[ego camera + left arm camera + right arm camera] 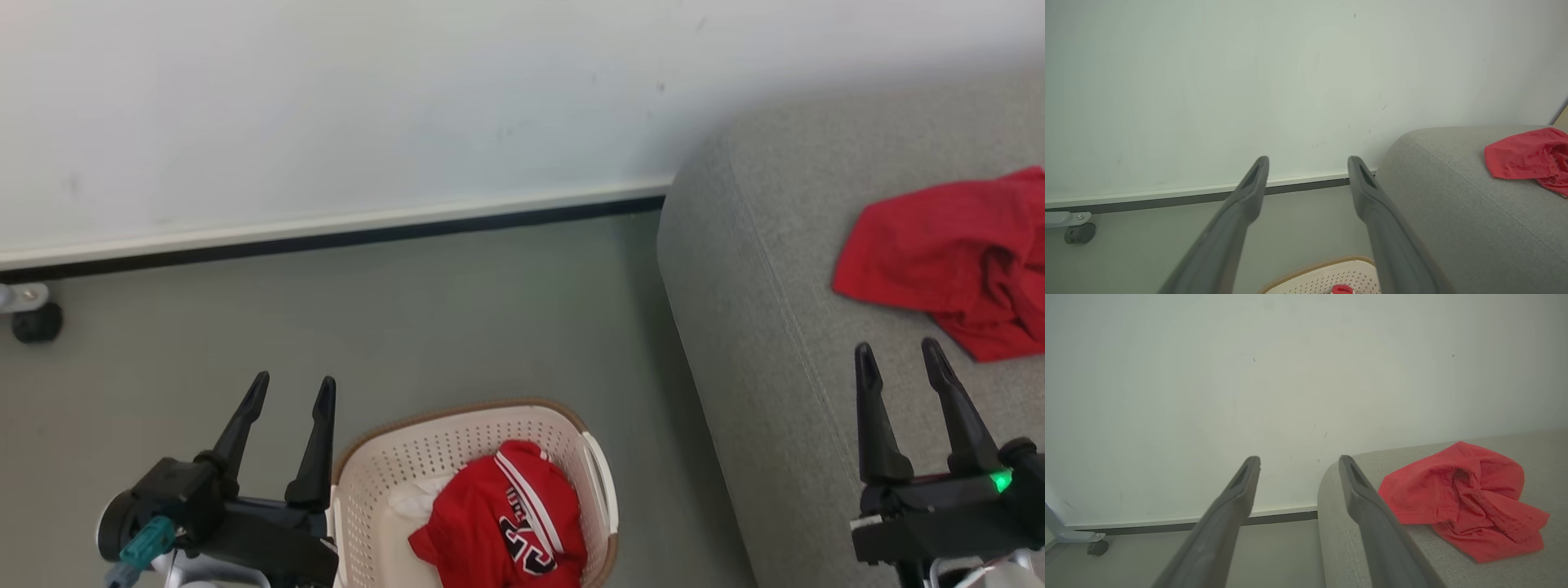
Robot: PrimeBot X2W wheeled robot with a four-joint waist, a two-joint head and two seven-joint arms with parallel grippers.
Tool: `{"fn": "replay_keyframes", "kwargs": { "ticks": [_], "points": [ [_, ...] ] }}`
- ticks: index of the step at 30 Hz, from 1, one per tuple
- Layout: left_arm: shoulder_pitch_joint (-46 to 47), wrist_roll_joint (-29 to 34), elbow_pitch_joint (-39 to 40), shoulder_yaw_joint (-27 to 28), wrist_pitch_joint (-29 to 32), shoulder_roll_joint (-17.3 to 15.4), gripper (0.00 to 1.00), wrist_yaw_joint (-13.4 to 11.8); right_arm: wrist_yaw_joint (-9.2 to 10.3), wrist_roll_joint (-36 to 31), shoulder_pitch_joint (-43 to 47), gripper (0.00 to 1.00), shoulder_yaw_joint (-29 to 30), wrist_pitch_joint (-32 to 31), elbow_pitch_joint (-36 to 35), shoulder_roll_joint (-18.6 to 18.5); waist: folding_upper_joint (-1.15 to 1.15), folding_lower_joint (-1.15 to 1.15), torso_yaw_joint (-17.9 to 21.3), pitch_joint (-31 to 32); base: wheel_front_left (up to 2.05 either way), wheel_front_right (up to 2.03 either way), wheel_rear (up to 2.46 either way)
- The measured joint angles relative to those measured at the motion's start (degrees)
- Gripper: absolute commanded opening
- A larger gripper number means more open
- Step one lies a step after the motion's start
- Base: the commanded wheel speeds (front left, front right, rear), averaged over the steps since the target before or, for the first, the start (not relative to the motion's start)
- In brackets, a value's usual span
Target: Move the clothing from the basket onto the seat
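Both tools are empty, their fingers spread wide; the left gripper [294, 380] hangs over the floor [490, 310], with the basket [457, 411] just beside it on its right and below its fingertips; the right gripper [897, 347] hovers over the front of the seat [759, 327], and the plain red shirt [939, 253] lies just ahead of its fingers, already on the cushion; the red jersey [506, 523] with the numerals lies bunched in the basket, so fetching it looks like the step in hand; the left gripper is the nearer one, and I judge it should swing right, tip its fingers down into the basket and pinch a thick fold at the top of the heap, not a thin edge; lift straight up until the cloth clears the rim, lest a trailing part snag a handle or drag the light basket; then carry it to bare seat beside the shirt.
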State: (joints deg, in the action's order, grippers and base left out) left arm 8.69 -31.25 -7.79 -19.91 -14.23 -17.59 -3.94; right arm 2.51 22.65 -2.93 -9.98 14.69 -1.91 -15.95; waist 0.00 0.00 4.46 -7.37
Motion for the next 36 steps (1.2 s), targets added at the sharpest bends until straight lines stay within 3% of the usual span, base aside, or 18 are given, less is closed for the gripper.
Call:
{"fn": "replay_keyframes", "kwargs": {
  "ticks": [19, 36],
  "points": [
    [9.7, 1.5, -3.6, -1.8, 4.2, -3.1, 1.0, 4.1, 0.35, -1.1, -8.0, 1.0, -0.5, 0.0, -5.2, 4.4, 0.01, 0.01, 6.5, -14.0, 0.0, 0.0, 0.0],
    [19.5, 3.3, -11.8, -6.0, 11.2, -2.8, 1.0, 7.1, 0.1, -4.4, -17.0, 1.0, -2.0, 0.0, -8.5, 6.4, 0.01, 0.01, 10.1, -27.9, 0.0, 0.0, 0.0]
  ]
}}
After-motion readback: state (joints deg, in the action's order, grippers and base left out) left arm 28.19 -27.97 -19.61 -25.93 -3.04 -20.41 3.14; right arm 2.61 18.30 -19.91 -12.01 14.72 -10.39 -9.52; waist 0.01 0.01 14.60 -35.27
